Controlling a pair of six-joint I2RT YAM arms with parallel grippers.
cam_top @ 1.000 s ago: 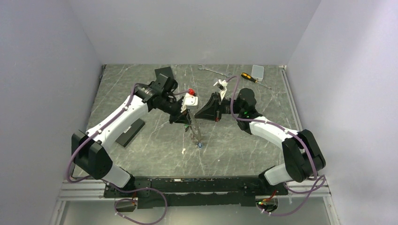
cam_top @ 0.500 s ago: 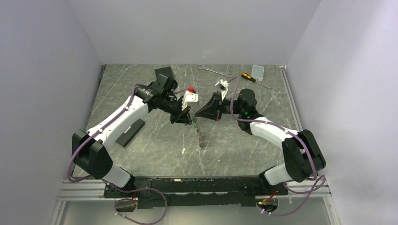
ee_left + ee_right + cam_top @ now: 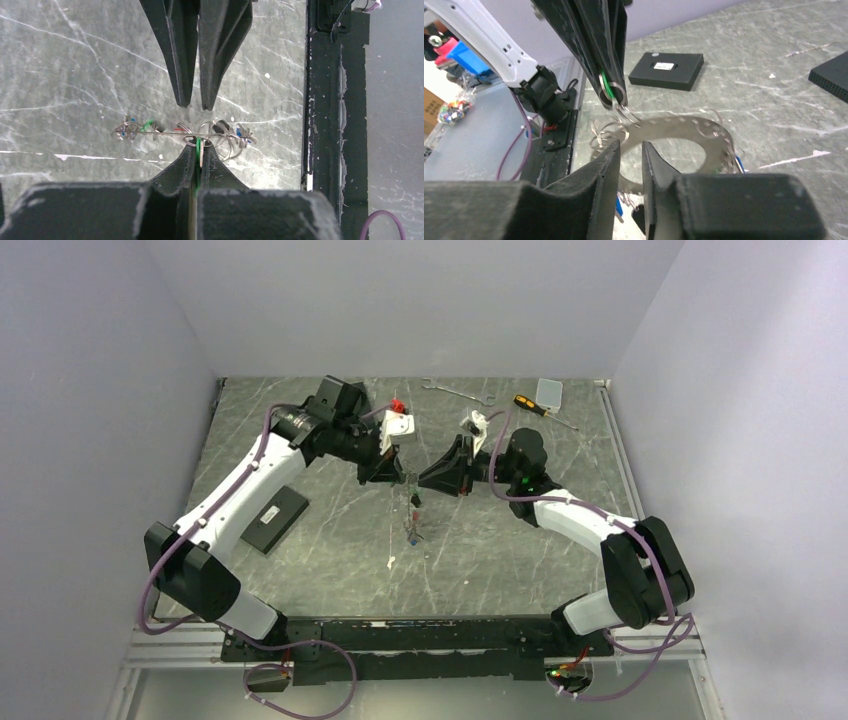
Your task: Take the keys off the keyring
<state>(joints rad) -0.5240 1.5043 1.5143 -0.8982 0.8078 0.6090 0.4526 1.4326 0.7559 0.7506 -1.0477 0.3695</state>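
White arms, black joints, purple cables

Left tool faces right tool; keyring bars gap.

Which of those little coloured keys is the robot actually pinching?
The green-tagged key, clamped in the jaws of the left arm; the others hang unheld on the keyring.

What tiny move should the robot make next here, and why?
Probably ease the right end effector forward and close it on the keyring. Its jaws stand slightly apart just short of the ring, which dangles from the green-tagged key pinched in the left end effector. Steadying the ring should let that key be worked off.
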